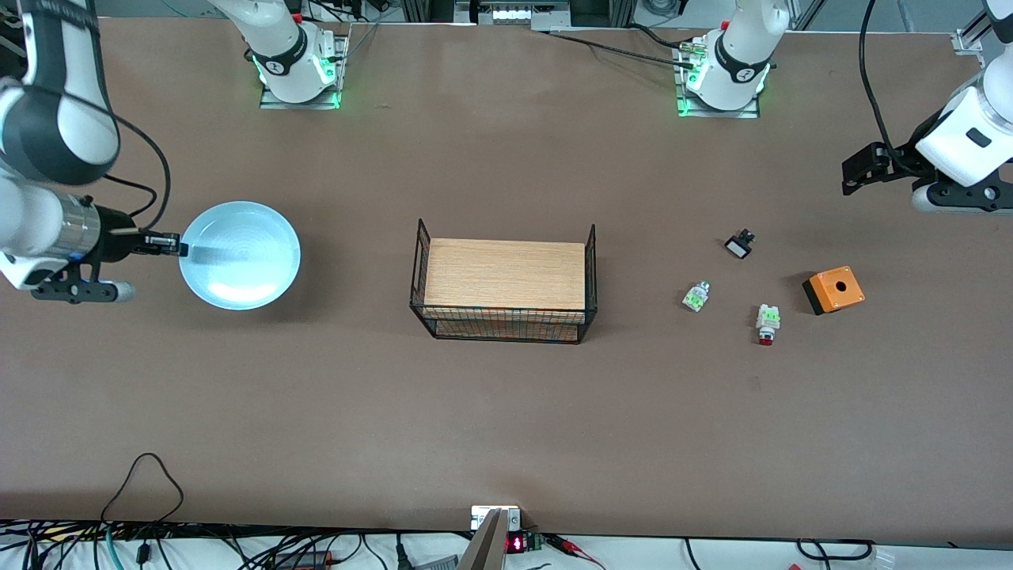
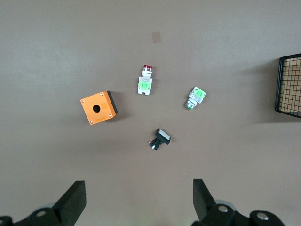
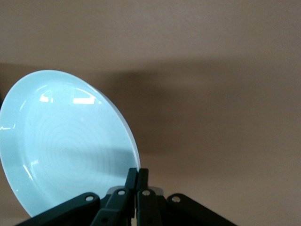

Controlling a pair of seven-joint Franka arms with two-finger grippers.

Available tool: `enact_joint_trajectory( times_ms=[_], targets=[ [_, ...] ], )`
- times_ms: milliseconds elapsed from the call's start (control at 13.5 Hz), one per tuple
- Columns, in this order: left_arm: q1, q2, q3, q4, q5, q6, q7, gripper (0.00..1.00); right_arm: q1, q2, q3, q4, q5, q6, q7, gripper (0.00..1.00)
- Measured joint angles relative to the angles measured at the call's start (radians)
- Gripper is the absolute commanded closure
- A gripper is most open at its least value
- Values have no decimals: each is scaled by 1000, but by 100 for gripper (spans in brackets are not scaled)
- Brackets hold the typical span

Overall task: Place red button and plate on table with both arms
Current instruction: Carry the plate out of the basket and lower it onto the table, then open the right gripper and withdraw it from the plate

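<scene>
The pale-blue plate (image 1: 240,255) is held by its rim in my right gripper (image 1: 179,248), above the table (image 1: 506,412) toward the right arm's end. In the right wrist view the fingers are shut on the plate's (image 3: 61,141) edge at my right gripper (image 3: 139,177), and the plate's shadow falls on the table. The red button (image 1: 766,323) lies on the table toward the left arm's end, red cap nearest the front camera; it also shows in the left wrist view (image 2: 145,81). My left gripper (image 1: 859,170) (image 2: 138,200) is open and empty, up over the table.
A wooden-topped black wire rack (image 1: 505,285) stands mid-table. Near the red button lie a green-and-white part (image 1: 696,296), a black-and-white part (image 1: 739,245) and an orange box with a hole (image 1: 833,290). Cables run along the table's front edge.
</scene>
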Motion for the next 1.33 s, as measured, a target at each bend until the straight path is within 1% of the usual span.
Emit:
enact_joint_trajectory(
  times_ms=[221, 517, 591, 738, 886, 960, 1107, 1329],
  targets=[
    [-7, 0, -8, 4, 0, 0, 0, 0, -4, 40, 2, -118, -16, 169, -36, 100],
    [-8, 1, -11, 14, 0, -4, 0, 0, -39, 84, 2, -322, -18, 469, -119, 100],
    [-8, 1, -11, 14, 0, -6, 0, 0, -56, 99, 2, -362, -18, 533, -154, 92],
    [-8, 1, -10, 15, 0, -7, 0, 0, -84, 126, 2, -400, -18, 597, -202, 0],
    [-8, 1, -10, 15, 0, -7, 0, 0, -93, 127, 3, -396, -17, 595, -206, 0],
    [-8, 1, -10, 15, 0, -7, 0, 0, -92, 118, 8, -380, -16, 571, -201, 0],
    [-8, 2, -10, 15, 0, -7, 0, 0, -77, 85, 22, -301, -15, 436, -143, 0],
    [-8, 2, -10, 15, 0, -8, 0, 0, -19, 33, 32, -123, -15, 191, -13, 0]
  ],
)
